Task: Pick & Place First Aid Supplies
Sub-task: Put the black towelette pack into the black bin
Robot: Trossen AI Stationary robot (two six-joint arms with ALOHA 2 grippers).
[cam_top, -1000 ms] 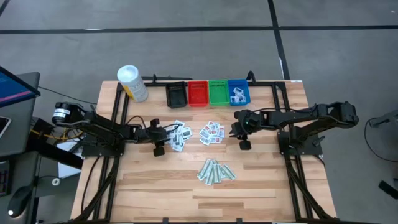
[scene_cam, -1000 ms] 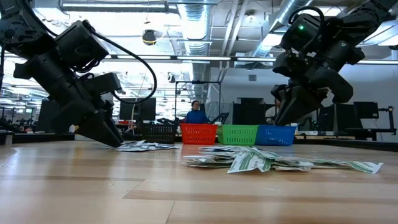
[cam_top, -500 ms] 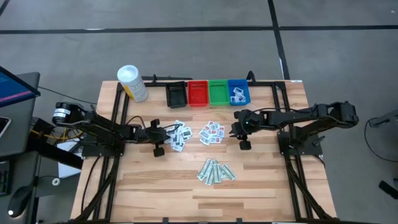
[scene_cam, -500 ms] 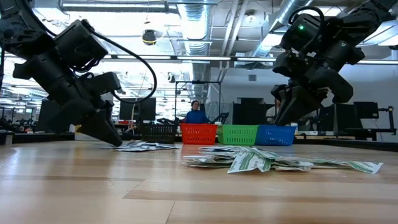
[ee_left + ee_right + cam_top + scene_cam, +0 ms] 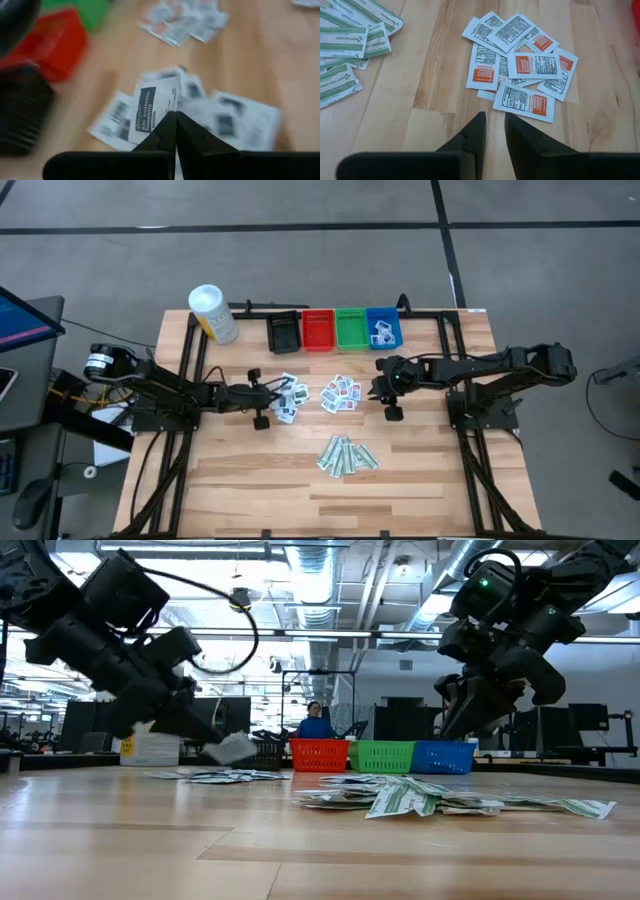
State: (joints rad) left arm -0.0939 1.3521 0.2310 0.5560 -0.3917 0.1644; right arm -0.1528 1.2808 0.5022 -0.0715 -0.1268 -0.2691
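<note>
left wrist view shows my left hand point(image 5: 175, 131) pinched shut on the near edge of a white antiseptic towelette packet point(image 5: 152, 107) with dark print, raised a little above the pile of dark-print packets point(image 5: 287, 396) it belongs to, at the left middle of the bench point(image 5: 430, 470). in the low view the packet point(image 5: 232, 748) hangs clear of the wood. it is thin paper, light but stiff enough to stay flat in the pinch. i judge a grip on the sealed edge is right, since the flat face gives nothing to catch and the paper may slip or drag a neighbour along.

my right hand point(image 5: 491, 131) hovers above the bench just beside the red-print packets point(image 5: 520, 62), fingers only narrowly apart, holding nothing. the pale-green strips point(image 5: 347, 455) lie nearer, in a heap of their own. at the far edge stand the black bin point(image 5: 284, 332), red bin point(image 5: 318, 330), green bin point(image 5: 351, 329) and blue bin point(image 5: 384, 328), the blue one already holding some packets.
</note>
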